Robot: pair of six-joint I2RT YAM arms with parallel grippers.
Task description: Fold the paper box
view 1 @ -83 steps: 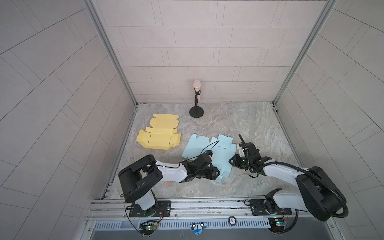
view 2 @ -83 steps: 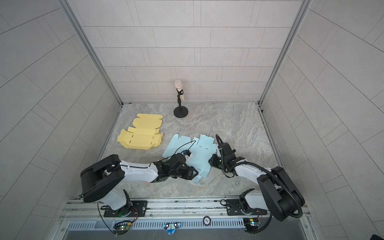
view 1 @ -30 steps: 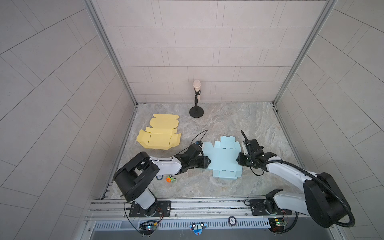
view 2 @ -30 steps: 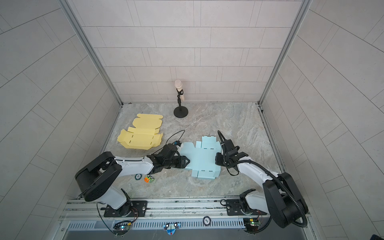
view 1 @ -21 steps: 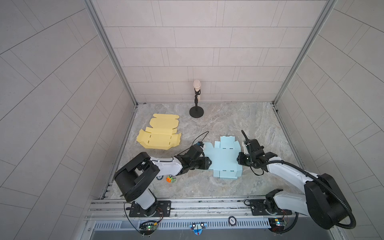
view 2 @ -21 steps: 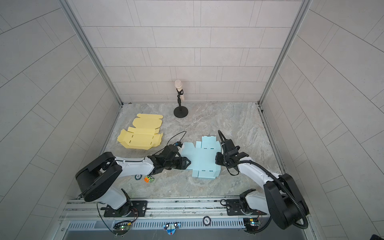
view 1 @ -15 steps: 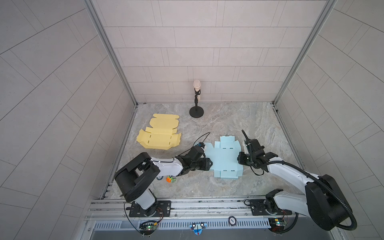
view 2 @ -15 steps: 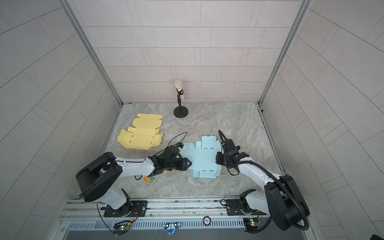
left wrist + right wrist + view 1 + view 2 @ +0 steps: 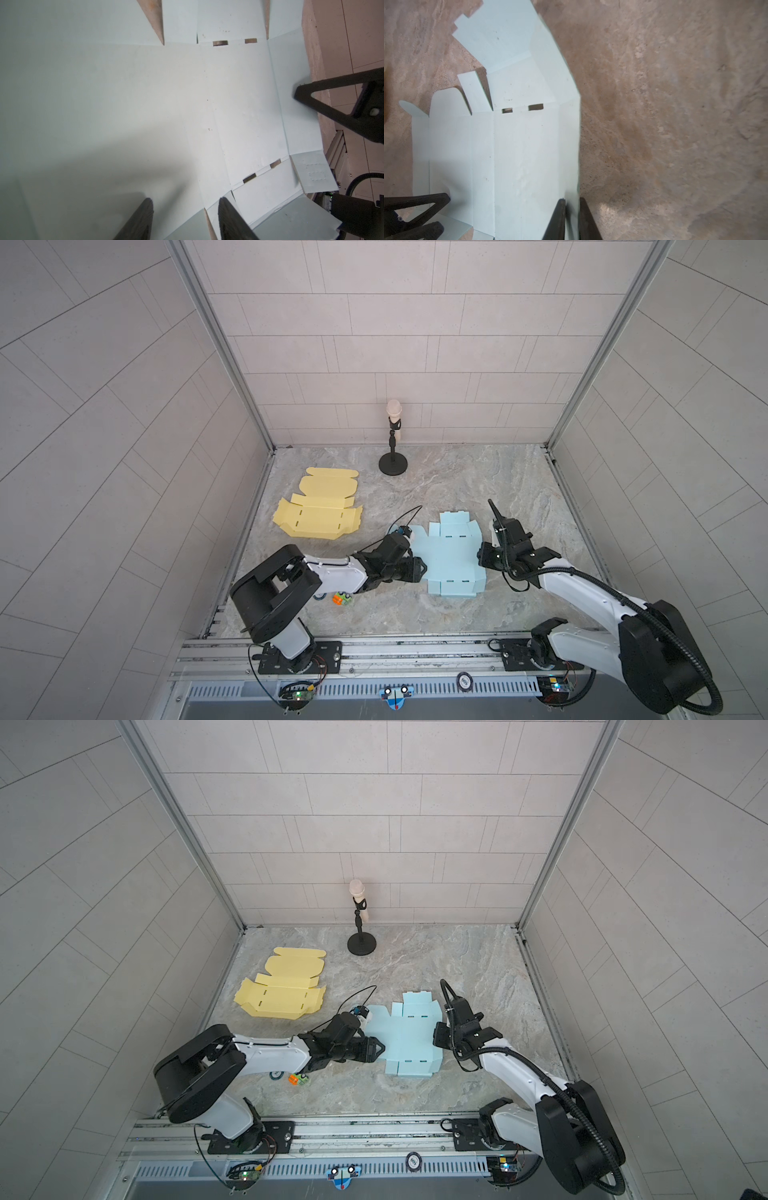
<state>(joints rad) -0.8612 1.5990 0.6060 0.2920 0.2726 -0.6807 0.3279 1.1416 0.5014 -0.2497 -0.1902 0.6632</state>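
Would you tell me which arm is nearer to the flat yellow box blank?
Left. The left arm lies just in front of the yellow blank; the right arm sits beyond the blue blank, farther right.

- Light-blue paper box blank (image 9: 405,1040): lies flat between the two grippers.
- Left gripper (image 9: 379,1048): tips over one side edge of the blank.
- Right gripper (image 9: 437,1038): at the opposite edge.
- Yellow box blank (image 9: 282,990): flat, well beyond the left gripper.
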